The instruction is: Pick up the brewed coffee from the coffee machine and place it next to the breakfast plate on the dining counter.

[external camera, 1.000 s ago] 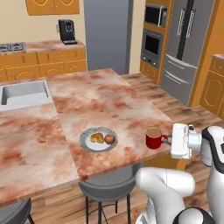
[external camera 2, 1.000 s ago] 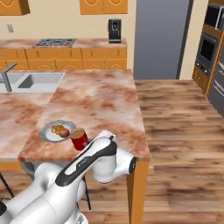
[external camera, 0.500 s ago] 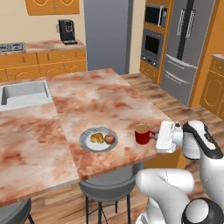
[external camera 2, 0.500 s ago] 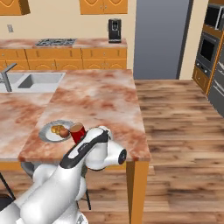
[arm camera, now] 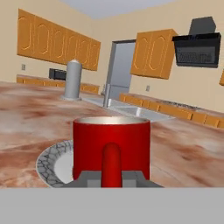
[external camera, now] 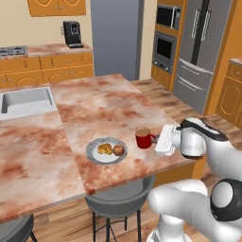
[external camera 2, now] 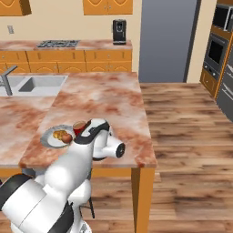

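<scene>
**Mug at the plate, gripper clamped on its handle**

- Gripper (external camera: 159, 140) sits centre-right in the left base view, jaws pinched together on the side handle of the red mug (external camera: 142, 138). Hand view confirms: handle dead centre at the bottom, dark fingertips (arm camera: 89, 179) on either side of it.
- Mug is upright, brown coffee visible in it, low over the dining counter (external camera: 99, 101); whether its base touches the stone I cannot tell.
- Breakfast plate (external camera: 92, 154) with buns lies just left of the mug in the left base view, near but apart. In the right base view the mug (external camera 2: 79, 128) shows just right of the plate (external camera 2: 47, 137), partly behind the arm.
- Edges: mug and plate sit close to the counter's near edge, lower centre of frame. A grey stool (external camera: 118, 201) is tucked under that edge.
- Open room: broad bare stone above the mug toward frame centre; the sink (external camera: 24, 101) is well apart at mid-left.
- Coffee machine (external camera: 72, 34) stands on the wall counter, upper left, well apart.
- Right base view: wood floor (external camera 2: 186, 123) open across the right half.
</scene>
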